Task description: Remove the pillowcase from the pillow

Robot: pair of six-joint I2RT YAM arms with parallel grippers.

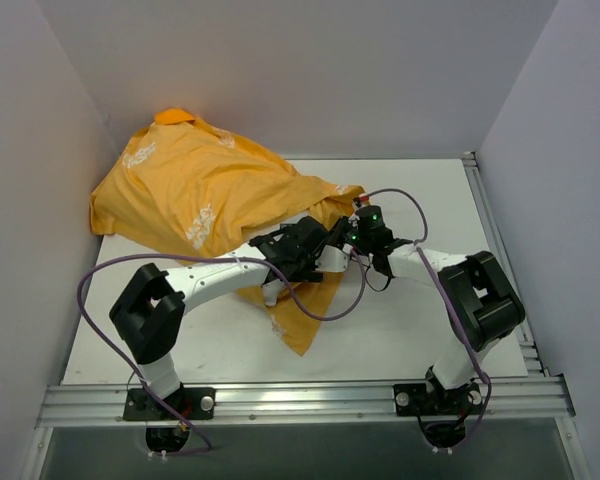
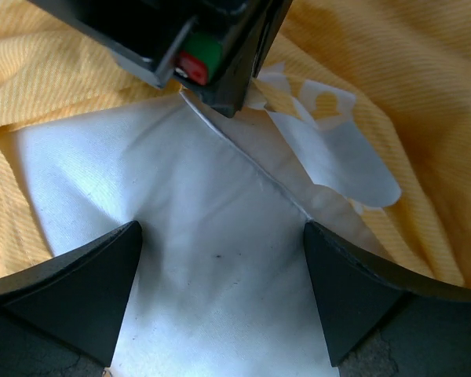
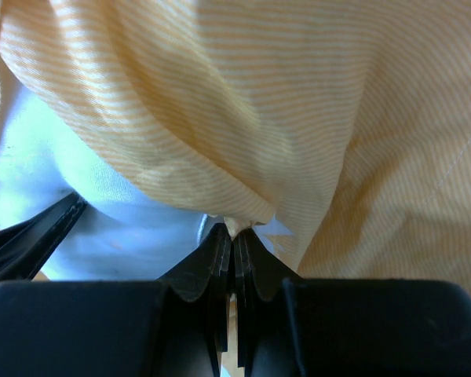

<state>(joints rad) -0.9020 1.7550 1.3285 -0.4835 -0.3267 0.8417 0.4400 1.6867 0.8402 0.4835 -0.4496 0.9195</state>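
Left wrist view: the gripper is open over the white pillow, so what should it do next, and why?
Probably close the left gripper on the pillow. It hangs open over bare white fabric, while the right gripper is shut on a fold of the pillowcase. Holding the pillow would let the right one pull the cover away.

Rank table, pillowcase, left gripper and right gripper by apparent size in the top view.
1. table
2. pillowcase
3. left gripper and right gripper: look alike, both small against the cloth, so not ranked.
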